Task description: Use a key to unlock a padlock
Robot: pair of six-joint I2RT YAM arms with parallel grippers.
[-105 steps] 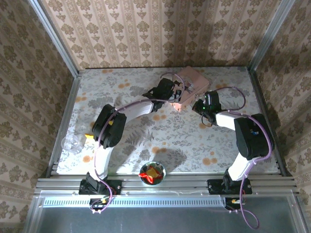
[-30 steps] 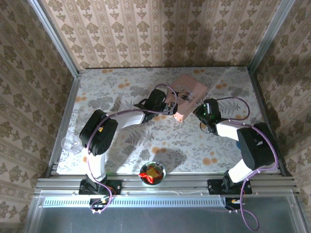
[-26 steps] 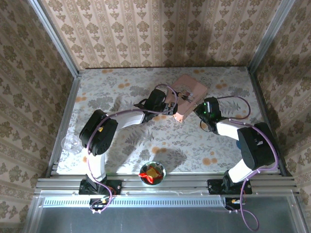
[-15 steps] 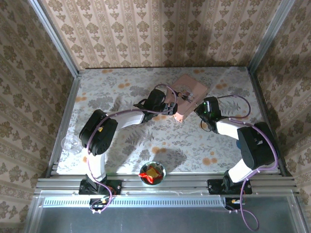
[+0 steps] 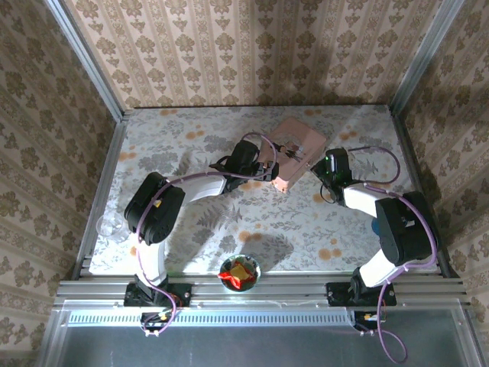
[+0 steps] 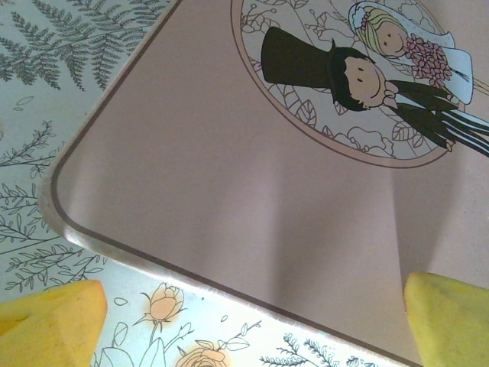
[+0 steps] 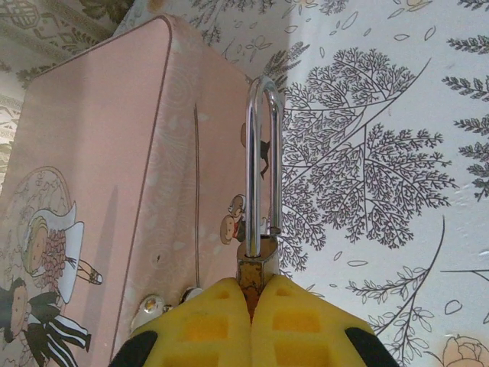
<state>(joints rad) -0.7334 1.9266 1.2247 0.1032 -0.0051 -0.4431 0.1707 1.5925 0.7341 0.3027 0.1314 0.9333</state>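
Pale printed cloth, grey ferns and orange blossoms, covers the surface (image 5: pixel 229 222), which sits boxed in by striped damask wallpaper (image 5: pixel 229 53) on three sides, with an aluminium rail (image 5: pixel 252 290) along the near edge. A pink tin box (image 5: pixel 294 145) lies toward the far right of the surface. A small bowl (image 5: pixel 258 269) of red and yellow pieces stands at the near edge, and a clear glass (image 5: pixel 113 226) by the left rim.

The right jaws are clenched on the padlock (image 7: pixel 255 271), just beside the tin's side wall (image 7: pixel 199 191). Its brass body is almost wholly buried between the yellow pads (image 7: pixel 290 321), and only the silvery shackle (image 7: pixel 250 168) stands clear, pointing away from the wrist. Whether the shackle's shorter leg is seated in the body cannot be told, and the key cannot be made out.

The left jaws are released, spread wide over the tin's lid (image 6: pixel 267 199), with its cartoon bride and groom cut off at the frame edge. Just the tips of their yellow pads (image 6: pixel 46 321) show in the lower corners, holding nothing.
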